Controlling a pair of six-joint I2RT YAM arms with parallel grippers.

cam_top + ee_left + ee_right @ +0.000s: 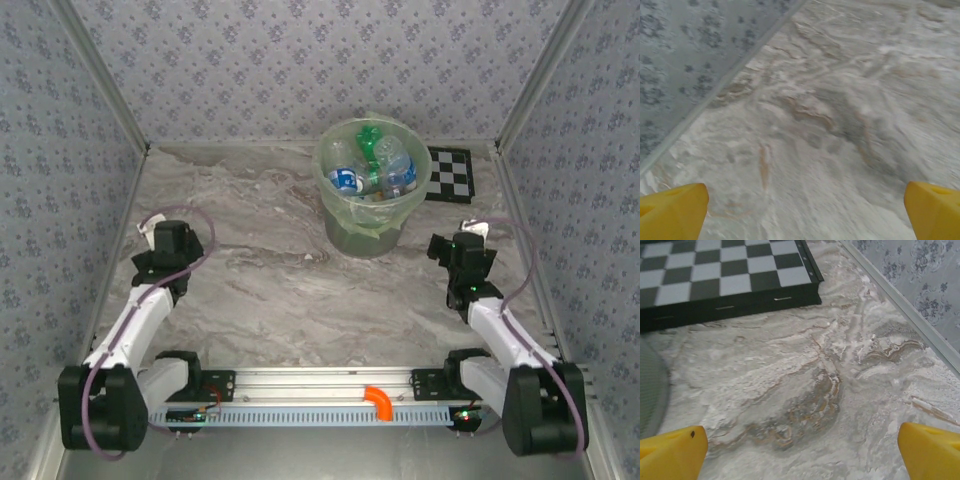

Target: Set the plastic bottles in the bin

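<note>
The bin point(362, 236) stands upright toward the far middle of the marble-patterned table point(260, 270), and the bottles point(382, 172) lie heaped inside it: a green one point(368, 140) pokes up at the back, and clear ones with blue labels point(346, 179) crowd the front and right. No bottle lies on the table in the top view. A checkerboard point(449, 175) lies flat just right of the bin, near the far right corner. The left gripper point(163, 240) sits over the left side of the table, well apart from the bin, holding nothing. In its wrist view, the left gripper point(802, 212) has its yellow fingertips point(671, 210) spread to the frame's two lower corners, with bare table point(840, 125) between them and the patterned wall point(685, 55) at upper left. The right gripper point(456, 250) sits over the right side, nearer the bin but clear of it, and is also empty. In its own view, the right gripper point(802, 452) has its jaws wide apart too, over bare table, with the checkerboard point(725, 275) ahead and the wall point(920, 275) to the right. A small orange hook point(380, 402) sits on the rail point(320, 385) between the arm bases.
</note>
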